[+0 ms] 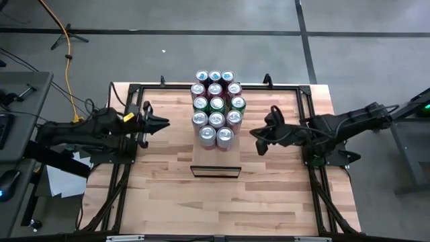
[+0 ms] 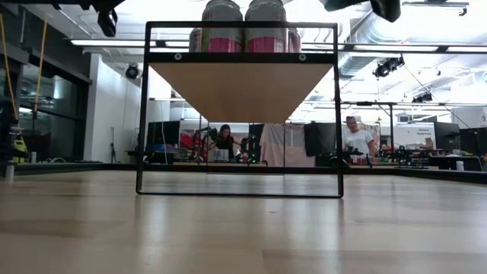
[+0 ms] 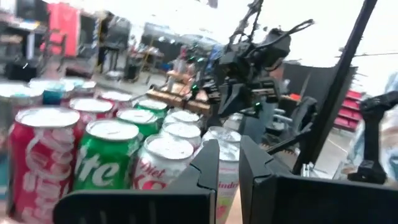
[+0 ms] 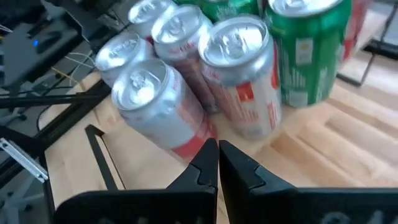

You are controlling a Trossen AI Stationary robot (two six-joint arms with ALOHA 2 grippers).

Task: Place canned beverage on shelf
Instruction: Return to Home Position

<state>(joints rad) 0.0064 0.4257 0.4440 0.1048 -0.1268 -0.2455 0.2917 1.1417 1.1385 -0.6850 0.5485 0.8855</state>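
Several red, green and silver beverage cans (image 1: 216,107) stand upright in a tight cluster on the pale wooden shelf (image 1: 215,156), whose thin dark frame (image 1: 215,172) is at its near end. The low view shows two cans (image 2: 243,27) on top of the raised shelf (image 2: 242,87). My left gripper (image 1: 163,123) hovers left of the cluster, level, its fingers (image 3: 208,165) a narrow gap apart and empty. My right gripper (image 1: 257,139) hovers right of the cluster's near end, shut and empty (image 4: 218,163), with the nearest silver-and-red cans (image 4: 161,106) just beyond it.
The shelf stands on a plank-patterned tabletop (image 1: 168,202) ringed by a dark metal frame (image 1: 127,91). There is bare tabletop near the front edge and on both sides of the shelf. People (image 2: 354,137) show in the room far behind the table.
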